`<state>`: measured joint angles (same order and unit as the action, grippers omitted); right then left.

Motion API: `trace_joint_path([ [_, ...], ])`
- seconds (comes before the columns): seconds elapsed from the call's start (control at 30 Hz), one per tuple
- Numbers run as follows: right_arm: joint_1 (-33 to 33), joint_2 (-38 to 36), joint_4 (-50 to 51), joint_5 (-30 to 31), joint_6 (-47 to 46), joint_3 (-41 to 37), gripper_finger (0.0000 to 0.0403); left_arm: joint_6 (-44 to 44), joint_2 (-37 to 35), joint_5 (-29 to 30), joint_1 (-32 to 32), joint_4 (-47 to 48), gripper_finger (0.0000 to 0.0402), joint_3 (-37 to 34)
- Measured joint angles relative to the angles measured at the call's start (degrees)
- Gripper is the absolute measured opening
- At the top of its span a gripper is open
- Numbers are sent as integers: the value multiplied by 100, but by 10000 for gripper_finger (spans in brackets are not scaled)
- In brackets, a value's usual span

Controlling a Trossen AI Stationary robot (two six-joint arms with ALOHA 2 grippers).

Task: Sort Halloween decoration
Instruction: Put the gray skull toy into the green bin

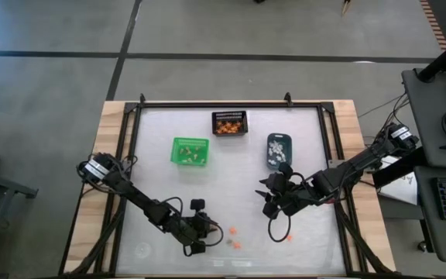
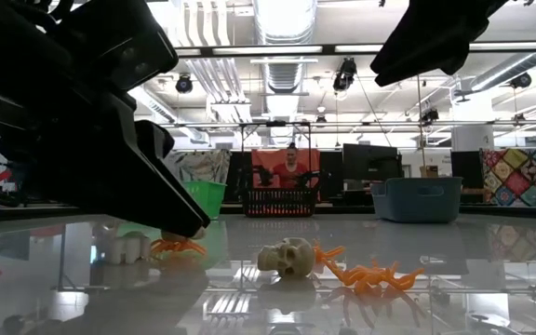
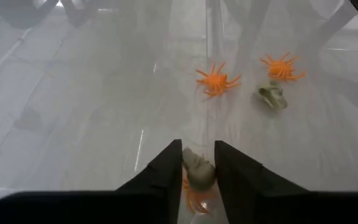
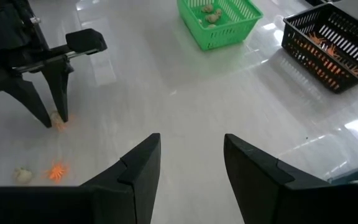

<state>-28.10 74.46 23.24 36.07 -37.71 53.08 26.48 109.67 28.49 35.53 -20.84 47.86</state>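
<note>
Fingers of the left gripper (image 3: pixel 197 171) pinched a tan skull trinket (image 3: pixel 197 169) at the table's (image 1: pixel 231 178) near edge, over an orange spider (image 3: pixel 194 198). Right gripper (image 4: pixel 190 165) hovered released at mid-right. Farther off sat green bin (image 1: pixel 190 150), black mesh bin (image 1: pixel 230 123), blue-grey bin (image 1: pixel 279 148). Loose nearby: two orange spiders (image 3: pixel 217 79), another skull (image 3: pixel 271 96).

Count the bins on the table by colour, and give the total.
Green bin: 1
Black mesh bin: 1
Blue-grey bin: 1
Total: 3
</note>
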Motion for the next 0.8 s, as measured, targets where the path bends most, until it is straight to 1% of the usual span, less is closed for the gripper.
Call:
trace_joint_path([
  [0.17,0,0,0,0,5,0,166,0,-2,13,0,-3,32,0],
  [0.3,0,0,0,0,37,0,166,-42,-31,95,2,-6,6,2],
  [0.8,0,2,-6,0,103,0,166,-323,-214,404,0,44,0,0],
])
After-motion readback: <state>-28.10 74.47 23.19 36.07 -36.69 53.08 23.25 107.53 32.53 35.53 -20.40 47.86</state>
